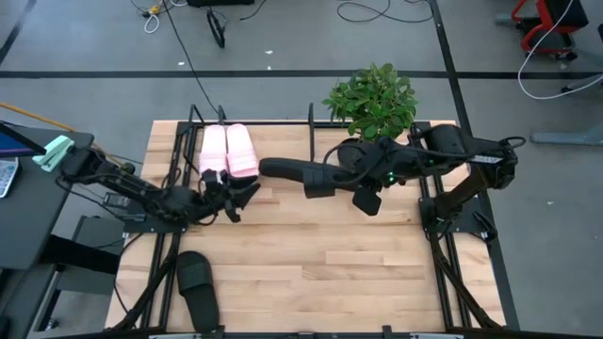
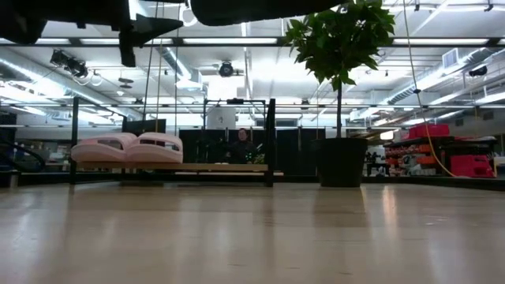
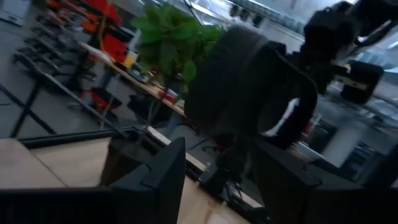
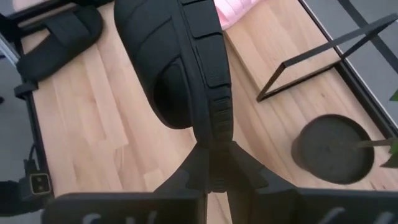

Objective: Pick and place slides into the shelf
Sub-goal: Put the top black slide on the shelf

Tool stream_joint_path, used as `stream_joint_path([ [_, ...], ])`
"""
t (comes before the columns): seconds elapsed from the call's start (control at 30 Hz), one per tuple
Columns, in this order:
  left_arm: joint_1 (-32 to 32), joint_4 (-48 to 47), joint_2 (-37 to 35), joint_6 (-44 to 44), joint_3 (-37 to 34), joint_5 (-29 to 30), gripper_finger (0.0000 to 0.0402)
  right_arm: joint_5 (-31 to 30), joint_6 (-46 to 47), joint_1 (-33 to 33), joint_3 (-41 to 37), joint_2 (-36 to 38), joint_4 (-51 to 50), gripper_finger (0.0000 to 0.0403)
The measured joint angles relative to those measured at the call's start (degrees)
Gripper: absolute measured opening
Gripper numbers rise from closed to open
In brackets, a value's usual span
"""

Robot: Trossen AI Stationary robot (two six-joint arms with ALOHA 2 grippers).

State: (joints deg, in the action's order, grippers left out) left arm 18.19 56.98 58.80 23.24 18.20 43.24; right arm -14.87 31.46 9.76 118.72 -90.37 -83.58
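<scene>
Right gripper (image 4: 214,180) is clamped on a black slide (image 4: 171,56), held above the table; low view only shows its underside. Left gripper (image 1: 229,196) is partly open, empty. Another black slide (image 1: 198,282) lies near. Farther, two pink slides (image 1: 227,151) sit in the shelf (image 1: 311,122).

The right pincer (image 4: 211,165) clamps a black foam slide (image 4: 177,56) edge-on above the pale wooden bench (image 4: 118,149).

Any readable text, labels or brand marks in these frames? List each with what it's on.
None readable.
Black slide held by the right gripper: raised marks along its edge, illegible.
Pink slides on the shelf: no print visible.
Room behind in the low view: nothing legible.
</scene>
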Motion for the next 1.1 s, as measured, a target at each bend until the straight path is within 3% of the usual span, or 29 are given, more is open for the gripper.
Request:
stream_joint_path([
  [0.13, -2.6, 0.1, 0.0, 0.0, 1.1, -5.0, 0.0184, 0.4, -0.5, 0.0, 0.0, 0.0, 2.3, 0.0031],
  [0.3, -5.2, 0.2, 0.0, -2.5, 2.2, -6.0, 0.0191, 2.0, -0.6, 0.0, 0.0, 0.0, 2.4, 0.003],
  [0.67, -9.2, 0.0, 0.1, -0.2, 2.4, -14.8, 0.0195, 4.9, -0.6, 0.0, 0.0, 0.0, 2.6, 0.003],
  [0.87, -9.8, 0.2, 0.1, 0.5, 2.4, -17.6, 0.0166, 5.5, -0.6, 0.0, 0.0, -0.1, 2.8, 0.003],
  [1.1, -9.8, 0.3, 0.1, 1.5, 2.4, -17.7, 0.0098, 6.8, -1.4, -0.3, 0.0, -1.0, 2.9, 0.003],
])
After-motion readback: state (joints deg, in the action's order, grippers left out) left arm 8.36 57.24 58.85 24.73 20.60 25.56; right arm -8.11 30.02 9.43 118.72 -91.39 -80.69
